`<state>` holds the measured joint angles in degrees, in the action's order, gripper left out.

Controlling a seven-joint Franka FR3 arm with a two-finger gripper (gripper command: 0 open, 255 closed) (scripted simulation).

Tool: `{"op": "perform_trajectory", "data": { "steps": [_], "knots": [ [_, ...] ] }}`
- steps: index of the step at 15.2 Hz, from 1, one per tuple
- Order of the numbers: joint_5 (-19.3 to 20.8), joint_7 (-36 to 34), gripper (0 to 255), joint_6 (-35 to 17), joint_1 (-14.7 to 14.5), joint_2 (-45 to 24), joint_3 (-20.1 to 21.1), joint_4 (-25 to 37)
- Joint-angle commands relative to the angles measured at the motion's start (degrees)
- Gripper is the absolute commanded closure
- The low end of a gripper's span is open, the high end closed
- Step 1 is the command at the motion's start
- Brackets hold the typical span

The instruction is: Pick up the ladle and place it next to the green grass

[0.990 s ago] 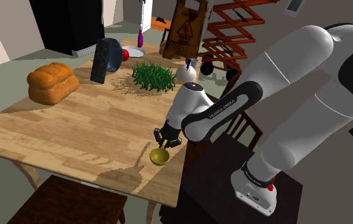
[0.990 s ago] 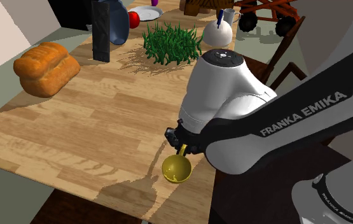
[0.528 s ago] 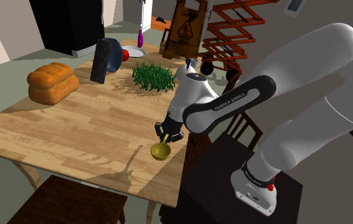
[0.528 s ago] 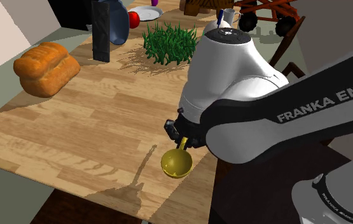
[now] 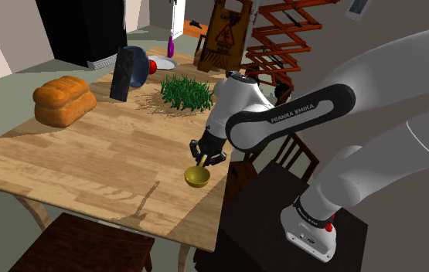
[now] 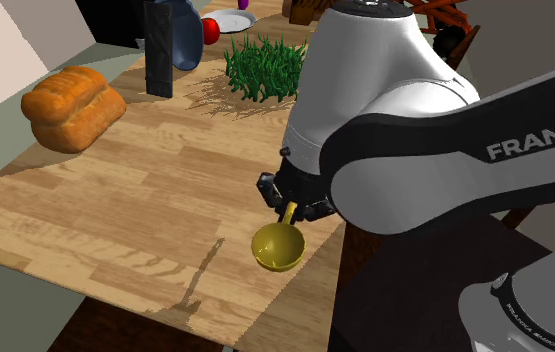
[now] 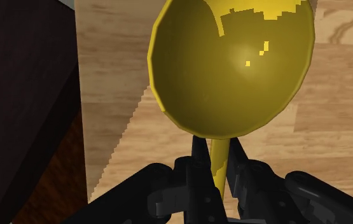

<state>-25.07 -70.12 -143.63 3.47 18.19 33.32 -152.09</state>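
Note:
A yellow ladle point(image 5: 197, 176) point(image 6: 278, 246) hangs bowl-down above the wooden table point(image 5: 89, 154), near its edge by the stand. My black gripper point(image 5: 204, 158) point(image 6: 290, 208) is shut on its handle. In the wrist view the two fingers point(image 7: 198, 167) clasp the thin yellow handle, and the ladle's bowl point(image 7: 232, 63) hangs just inside the table's edge. The tuft of green grass point(image 5: 186, 93) point(image 6: 268, 66) sits farther along the table, well beyond the gripper.
A loaf of bread point(image 5: 64, 100) lies at the table's far side. A dark upright slab point(image 5: 121, 74), a red ball point(image 5: 152, 66), a plate point(image 5: 161, 62) and a white round vessel point(image 5: 225, 87) stand around the grass. A dark chair point(image 5: 81, 246) sits below the table's near edge.
The arm has carried the ladle a little upward and toward the grass, along the table's edge. The grip on the handle has stayed the same.

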Motion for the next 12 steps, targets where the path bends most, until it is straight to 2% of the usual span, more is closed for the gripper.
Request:
{"op": "perform_trajectory", "data": {
  "steps": [1,12],
  "knots": [
    [0.02,-0.11,255,2.21,-0.12,1.51,-0.46,0.72],
    [0.83,-0.74,255,12.75,-0.34,7.85,-3.01,5.03]
  ]
}}
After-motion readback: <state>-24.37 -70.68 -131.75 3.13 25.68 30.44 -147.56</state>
